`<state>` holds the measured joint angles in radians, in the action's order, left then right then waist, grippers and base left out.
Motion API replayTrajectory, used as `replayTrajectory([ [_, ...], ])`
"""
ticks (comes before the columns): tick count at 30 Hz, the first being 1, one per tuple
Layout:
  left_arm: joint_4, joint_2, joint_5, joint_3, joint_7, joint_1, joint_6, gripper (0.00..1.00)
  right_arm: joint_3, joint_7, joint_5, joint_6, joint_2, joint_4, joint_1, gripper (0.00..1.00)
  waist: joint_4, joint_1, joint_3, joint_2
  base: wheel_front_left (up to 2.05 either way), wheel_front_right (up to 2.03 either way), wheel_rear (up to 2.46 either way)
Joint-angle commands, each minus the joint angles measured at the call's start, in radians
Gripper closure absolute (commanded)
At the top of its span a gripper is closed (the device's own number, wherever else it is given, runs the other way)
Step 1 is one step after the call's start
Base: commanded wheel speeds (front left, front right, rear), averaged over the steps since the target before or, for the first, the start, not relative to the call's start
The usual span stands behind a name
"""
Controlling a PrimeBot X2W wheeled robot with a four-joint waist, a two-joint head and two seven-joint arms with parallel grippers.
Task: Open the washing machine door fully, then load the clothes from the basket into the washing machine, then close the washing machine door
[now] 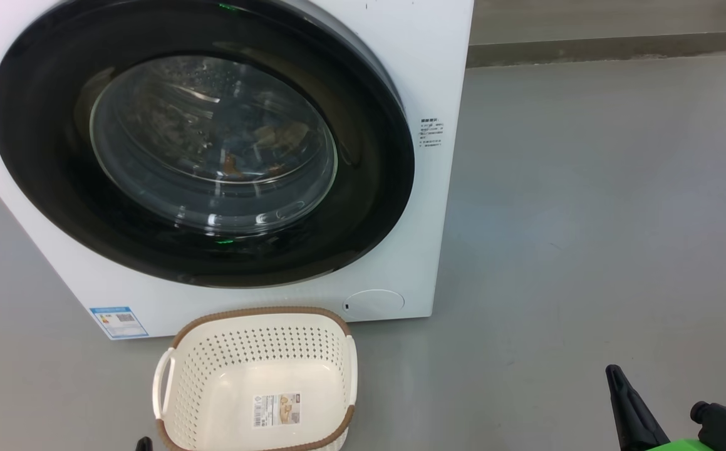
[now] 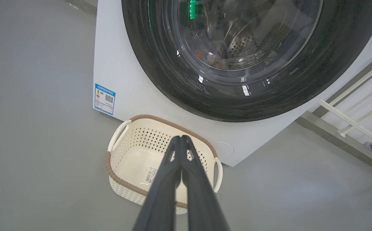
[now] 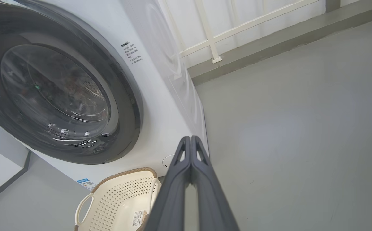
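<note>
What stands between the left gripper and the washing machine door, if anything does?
Nothing visible does. The empty basket stands on the floor close before the washing machine, below the shut washing machine door; the left gripper, shut, is on the basket's near side. The space from gripper to door looks free.
</note>
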<state>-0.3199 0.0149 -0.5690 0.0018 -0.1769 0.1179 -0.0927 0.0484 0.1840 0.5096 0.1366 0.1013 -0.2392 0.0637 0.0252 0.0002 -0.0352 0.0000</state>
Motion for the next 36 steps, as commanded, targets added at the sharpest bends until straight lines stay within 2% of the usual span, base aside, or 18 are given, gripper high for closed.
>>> replayTrajectory([
  [1,0.029,0.012,-0.033,0.017,0.007,-0.044,-0.008,1.0,0.006,-0.007,0.035,-0.001,0.009,0.021,-0.035,1.0,0.0,-0.0002,0.001,0.0,0.0,0.0,0.0],
  [36,0.044,0.02,-0.381,0.05,0.105,-0.107,-0.018,1.0,0.027,-0.108,0.403,-0.003,-0.012,0.011,-0.082,1.0,-0.009,-0.0002,0.014,0.0,0.0,0.0,0.0],
])
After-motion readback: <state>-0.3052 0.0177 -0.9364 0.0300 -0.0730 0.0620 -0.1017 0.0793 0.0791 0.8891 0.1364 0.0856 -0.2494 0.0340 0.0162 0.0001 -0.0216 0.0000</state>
